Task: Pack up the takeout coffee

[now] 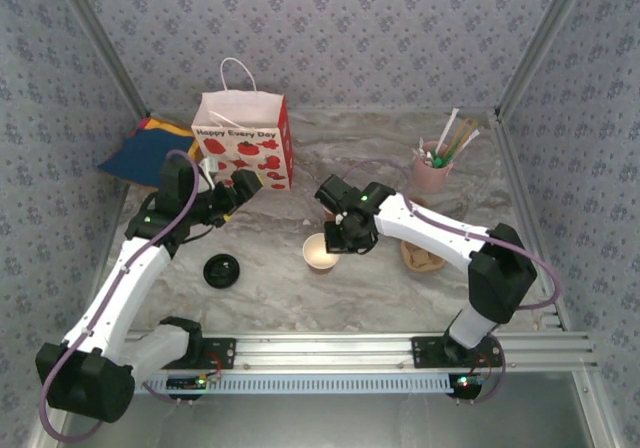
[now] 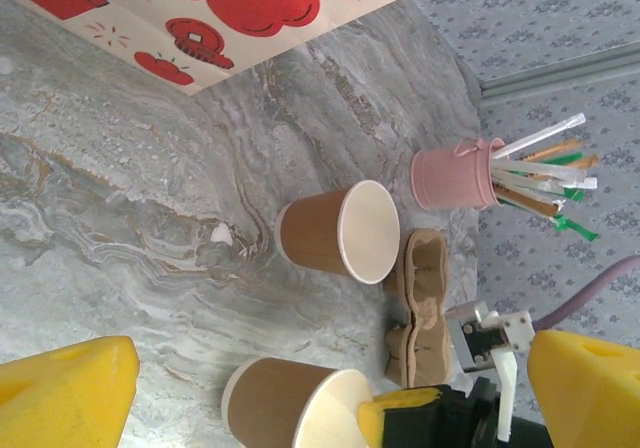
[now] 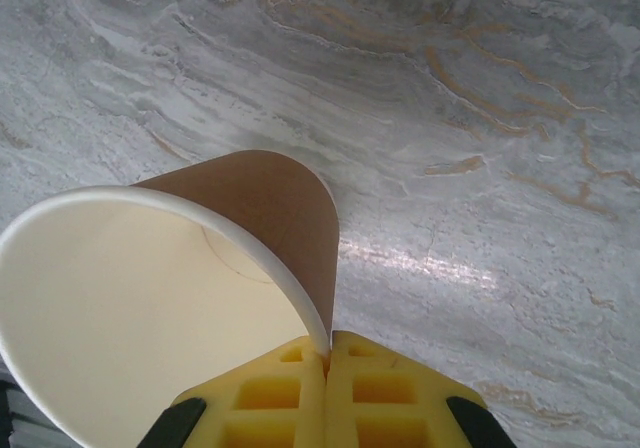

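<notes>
Marble-patterned tabletop [image 1: 270,298] sits inside walls of flowered wallpaper, with everything for the order spread across it. Near the middle, the takeout coffee cup [image 1: 319,252] is open-mouthed and lidless, its cream inside showing. The right gripper [image 3: 327,346] is clenched on that cup's rim, one yellow pad inside the wall and one outside. This pinch suits thin paper and leaves most of the mouth free. In the right wrist view the cup seems to lean a little in the grip. Its black lid [image 1: 221,270] lies flat on the table well to the left, apart from the cup, so capping looks like a step not yet done. The left gripper [image 1: 244,185] hovers just in front of the paper bag [image 1: 246,136] with its jaws spread wide and nothing between them. It is probably placed to fetch the lid or steady the bag. A second brown cup [image 2: 335,230] stands beside the pulp carrier [image 2: 425,313], with the pink cup of straws [image 2: 455,176] beyond. The bag stands upright at the back, likely where the coffee is meant to go.
</notes>
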